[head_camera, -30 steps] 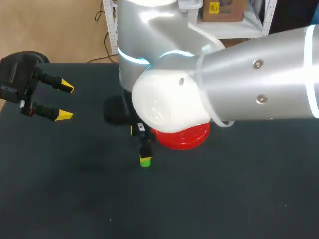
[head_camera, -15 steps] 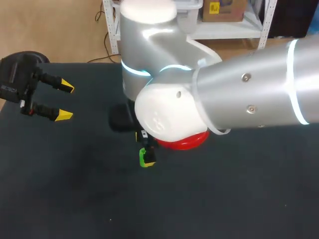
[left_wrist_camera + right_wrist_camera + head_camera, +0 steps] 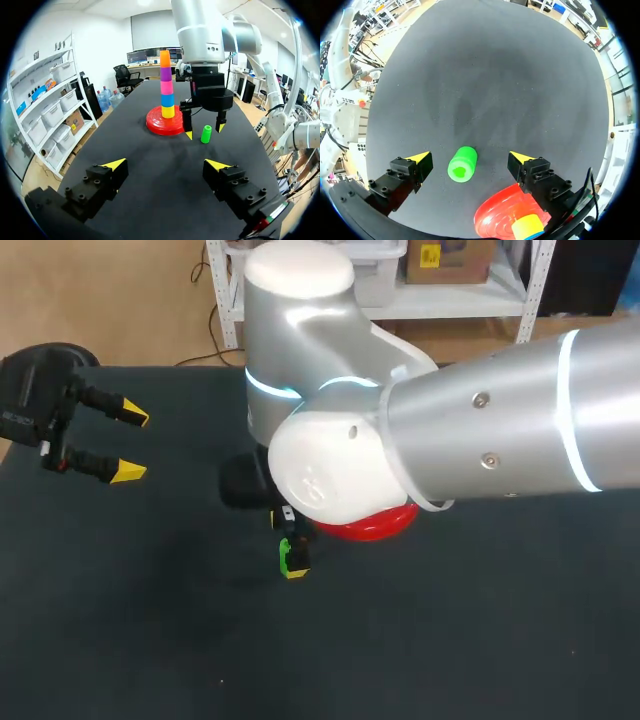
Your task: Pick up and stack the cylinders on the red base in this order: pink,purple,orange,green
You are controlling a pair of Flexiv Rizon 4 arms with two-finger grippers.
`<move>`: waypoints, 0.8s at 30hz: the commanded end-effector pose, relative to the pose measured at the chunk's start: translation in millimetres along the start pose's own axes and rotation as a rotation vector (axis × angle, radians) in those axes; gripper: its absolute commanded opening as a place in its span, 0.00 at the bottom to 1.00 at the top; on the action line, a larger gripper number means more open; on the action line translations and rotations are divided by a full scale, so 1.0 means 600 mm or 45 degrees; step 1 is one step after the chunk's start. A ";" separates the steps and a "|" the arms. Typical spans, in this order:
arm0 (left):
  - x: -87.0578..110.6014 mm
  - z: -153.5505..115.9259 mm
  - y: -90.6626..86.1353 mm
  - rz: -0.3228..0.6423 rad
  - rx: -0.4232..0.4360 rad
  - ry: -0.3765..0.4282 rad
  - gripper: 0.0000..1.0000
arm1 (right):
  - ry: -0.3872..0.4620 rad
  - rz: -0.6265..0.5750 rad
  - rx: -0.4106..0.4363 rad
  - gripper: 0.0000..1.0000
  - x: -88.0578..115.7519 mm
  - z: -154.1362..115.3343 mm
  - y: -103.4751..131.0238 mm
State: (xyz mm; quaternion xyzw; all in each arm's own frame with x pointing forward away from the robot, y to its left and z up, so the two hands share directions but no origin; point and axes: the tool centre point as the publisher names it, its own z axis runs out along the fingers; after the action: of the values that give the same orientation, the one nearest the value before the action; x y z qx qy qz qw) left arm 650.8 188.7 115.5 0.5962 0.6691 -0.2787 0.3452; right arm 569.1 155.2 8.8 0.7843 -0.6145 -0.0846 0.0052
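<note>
A green cylinder [image 3: 462,163] stands on the black table between the spread fingers of my right gripper [image 3: 470,158], touched by neither; that gripper is open. The left wrist view shows the green cylinder [image 3: 205,134] under the right gripper [image 3: 204,131], just beside the red base [image 3: 165,125]. On the base rises a stack: yellow, blue, pink, purple, with the orange cylinder [image 3: 165,58] on top. In the head view my right arm hides the stack; only the red base's rim [image 3: 372,530] and the green cylinder [image 3: 287,556] show. My left gripper [image 3: 127,445] hangs open and empty at the far left.
The black table [image 3: 450,640] stretches wide in front of and to the right of the base. My bulky right arm [image 3: 450,440] spans the middle of the table from the right side.
My right arm has shifted slightly and its gripper has come down around the green cylinder, fingers still wide. The left arm has not moved.
</note>
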 end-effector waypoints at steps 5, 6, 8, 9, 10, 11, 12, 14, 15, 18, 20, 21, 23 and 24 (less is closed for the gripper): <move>0.002 0.000 0.000 0.004 -0.002 -0.005 1.00 | -0.001 0.014 -0.008 1.00 0.006 0.005 -0.002; 0.002 0.000 0.000 0.004 -0.002 -0.005 1.00 | 0.000 0.016 -0.009 1.00 0.006 0.005 -0.002; 0.002 0.000 0.000 0.004 -0.002 -0.005 1.00 | 0.000 0.019 -0.010 1.00 0.007 0.005 -0.001; 0.002 0.000 0.000 0.004 -0.002 -0.005 1.00 | -0.001 0.020 -0.011 1.00 0.007 0.006 -0.001; 0.002 0.000 0.000 0.004 -0.002 -0.005 1.00 | -0.001 0.021 -0.012 0.83 0.008 0.006 -0.001; 0.002 0.000 0.000 0.004 -0.002 -0.005 1.00 | -0.001 0.022 -0.011 0.69 0.008 0.006 -0.001; 0.002 0.000 0.000 0.004 -0.002 -0.005 1.00 | -0.003 0.023 -0.012 0.53 0.009 0.006 -0.001; 0.002 0.000 0.000 0.004 -0.002 -0.005 1.00 | -0.001 0.022 -0.013 0.02 0.010 0.006 -0.001; 0.002 0.000 0.000 0.004 -0.002 -0.005 1.00 | 0.000 0.022 -0.013 0.00 0.010 0.006 -0.001; 0.002 0.000 0.000 0.004 -0.002 -0.005 1.00 | 0.001 0.024 -0.015 0.00 0.011 0.006 -0.001; 0.002 0.000 0.000 0.004 -0.002 -0.005 1.00 | 0.000 0.025 -0.018 0.00 0.012 0.007 -0.001; 0.002 0.000 0.000 0.004 -0.002 -0.005 1.00 | 0.001 0.027 -0.019 0.00 0.013 0.008 -0.001; 0.002 0.000 0.000 0.004 -0.002 -0.005 1.00 | 0.000 0.031 -0.021 0.00 0.014 0.009 -0.001; 0.002 0.000 0.000 0.004 -0.002 -0.005 1.00 | 0.000 0.033 -0.022 0.00 0.015 0.009 -0.001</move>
State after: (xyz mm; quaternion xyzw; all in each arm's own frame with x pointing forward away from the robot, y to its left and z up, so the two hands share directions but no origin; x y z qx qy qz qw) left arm 650.8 188.7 115.5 0.5962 0.6691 -0.2787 0.3452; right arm 570.3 148.9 2.6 0.7767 -0.6234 -0.0887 0.0141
